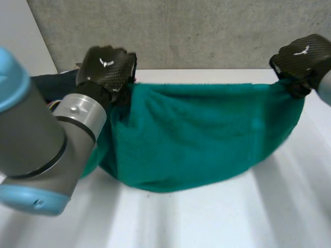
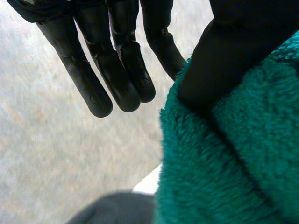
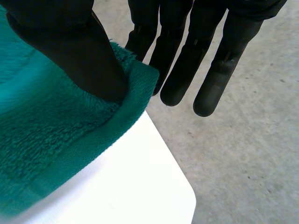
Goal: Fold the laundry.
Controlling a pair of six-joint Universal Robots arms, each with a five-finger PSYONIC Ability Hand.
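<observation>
A green towel [image 1: 196, 134] hangs spread between my two hands above the white table [image 1: 217, 222], its lower edge sagging free above the tabletop. My left hand [image 1: 106, 64] holds the towel's upper left corner. In the left wrist view the thumb [image 2: 233, 51] pinches the towel [image 2: 233, 163] against one finger, while the other fingers [image 2: 117, 74] stay straight. My right hand [image 1: 302, 54] holds the upper right corner. In the right wrist view its thumb [image 3: 74, 51] presses the towel's hem [image 3: 56, 144] against the fingers [image 3: 187, 70].
A dark cloth [image 1: 46, 85] lies at the table's back left, behind my left arm [image 1: 36, 139], and is seen beyond the towel as a grey heap [image 2: 112, 210]. The table's rounded corner [image 3: 159, 186] lies under my right hand, with concrete floor [image 3: 252, 154] beyond.
</observation>
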